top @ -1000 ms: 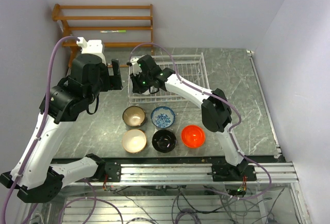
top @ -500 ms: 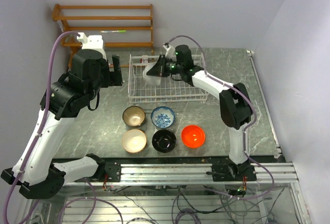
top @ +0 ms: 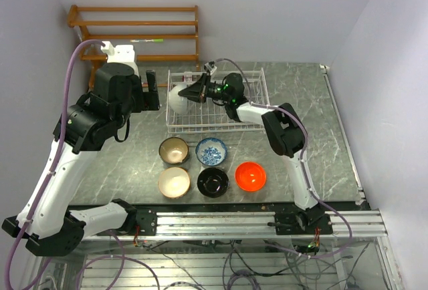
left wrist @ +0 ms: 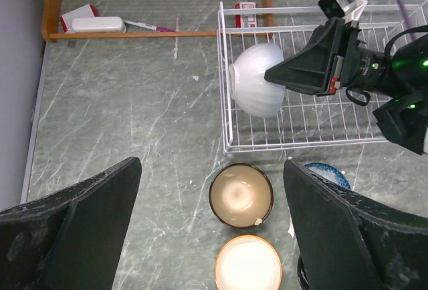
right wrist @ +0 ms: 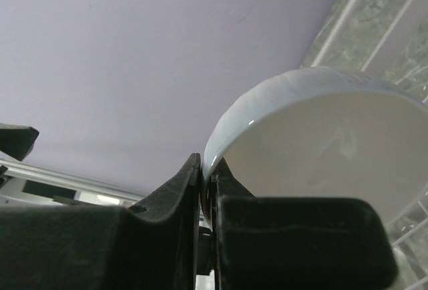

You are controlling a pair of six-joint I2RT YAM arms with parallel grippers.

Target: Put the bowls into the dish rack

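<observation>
My right gripper (top: 195, 92) is shut on the rim of the white bowl (top: 177, 98), holding it on its side over the left end of the white wire dish rack (top: 249, 117). The white bowl also shows in the left wrist view (left wrist: 257, 88) and the right wrist view (right wrist: 321, 150). On the table in front of the rack sit the brown bowl (top: 174, 150), the blue-and-white bowl (top: 211, 151), the cream bowl (top: 174, 182), the black bowl (top: 212, 182) and the orange-red bowl (top: 250, 176). My left gripper (left wrist: 212, 226) is open and empty, high up to the left of the rack.
An orange-brown wooden slatted shelf (top: 137, 24) stands against the back wall at the left, with small items under it (left wrist: 93, 24). The aluminium rail (top: 221, 222) runs along the table's near edge. Walls close in at both sides.
My right arm has swung the white bowl from the rack's left front corner up over the rack, then lowered it at the rack's left end. The left arm barely moved.
</observation>
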